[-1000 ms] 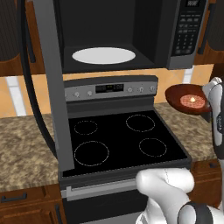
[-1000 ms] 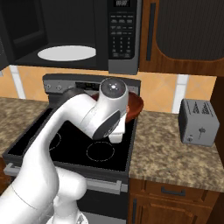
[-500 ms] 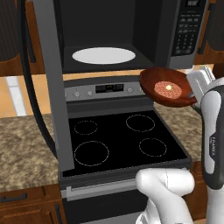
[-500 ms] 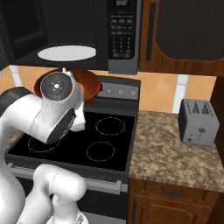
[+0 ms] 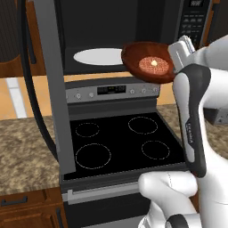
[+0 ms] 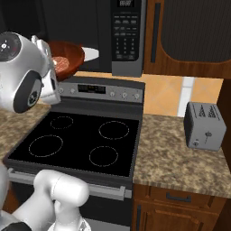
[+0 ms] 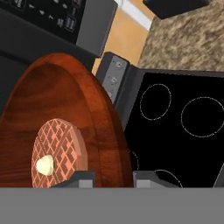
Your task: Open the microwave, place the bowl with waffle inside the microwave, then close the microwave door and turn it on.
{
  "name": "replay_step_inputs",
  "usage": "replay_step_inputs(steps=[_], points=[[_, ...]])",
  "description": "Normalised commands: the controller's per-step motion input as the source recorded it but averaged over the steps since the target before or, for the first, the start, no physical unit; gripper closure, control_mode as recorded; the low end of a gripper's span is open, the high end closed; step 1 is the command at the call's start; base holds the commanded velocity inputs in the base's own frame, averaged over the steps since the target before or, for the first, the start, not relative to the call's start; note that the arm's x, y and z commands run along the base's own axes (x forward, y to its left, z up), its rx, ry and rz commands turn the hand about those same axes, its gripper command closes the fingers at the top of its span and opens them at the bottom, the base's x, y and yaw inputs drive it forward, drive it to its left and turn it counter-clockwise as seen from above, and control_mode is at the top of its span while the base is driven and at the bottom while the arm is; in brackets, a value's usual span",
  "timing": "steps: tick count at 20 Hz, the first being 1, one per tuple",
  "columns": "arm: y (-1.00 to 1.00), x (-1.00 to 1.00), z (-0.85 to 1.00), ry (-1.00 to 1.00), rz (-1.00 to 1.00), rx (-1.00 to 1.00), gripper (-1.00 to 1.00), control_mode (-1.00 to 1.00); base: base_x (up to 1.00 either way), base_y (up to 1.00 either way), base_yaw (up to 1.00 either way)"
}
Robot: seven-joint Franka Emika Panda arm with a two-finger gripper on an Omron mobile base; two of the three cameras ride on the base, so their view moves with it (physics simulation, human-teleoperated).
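The microwave (image 5: 133,26) hangs above the stove with its cavity showing and the white turntable plate (image 5: 99,56) inside. The microwave door (image 5: 55,89) stands swung out to the left. My gripper (image 5: 172,61) is shut on the right rim of the reddish-brown bowl (image 5: 140,55) and holds it in the air, tilted, just in front of the cavity's right half. In the bowl lies the waffle (image 5: 153,63), a gridded round with a pale dab. The hand view has the bowl (image 7: 65,100) and waffle (image 7: 44,165) close up, the rim between my fingertips (image 7: 81,177).
A black-topped stove (image 5: 120,138) lies below the bowl, its control strip (image 5: 111,91) at the back. The keypad panel (image 6: 126,36) is to the bowl's right. A grey toaster (image 6: 204,126) stands on the granite counter (image 6: 171,153) at the right.
The arm has carried the bowl from low over the right side of the stove up and leftward to the front of the microwave cavity. The grip on the rim is unchanged.
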Motion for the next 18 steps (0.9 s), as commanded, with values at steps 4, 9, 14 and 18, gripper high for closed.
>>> replay_step_inputs(steps=[4, 9, 14, 18], points=[[0.25, 0.36, 0.56, 0.06, -0.11, 0.0, 1.0, -1.0, 0.0, 0.0, 0.0], [0.34, 0.84, -0.15, 0.03, -0.01, 0.0, 1.0, -1.0, 0.0, 0.0, 0.0], [0.39, 1.0, -0.33, 0.13, 0.03, -0.01, 1.0, -1.0, 0.0, 0.0, 0.0], [0.27, 1.0, -0.04, 0.03, 0.07, 0.0, 1.0, -1.0, 0.0, 0.0, 0.0]])
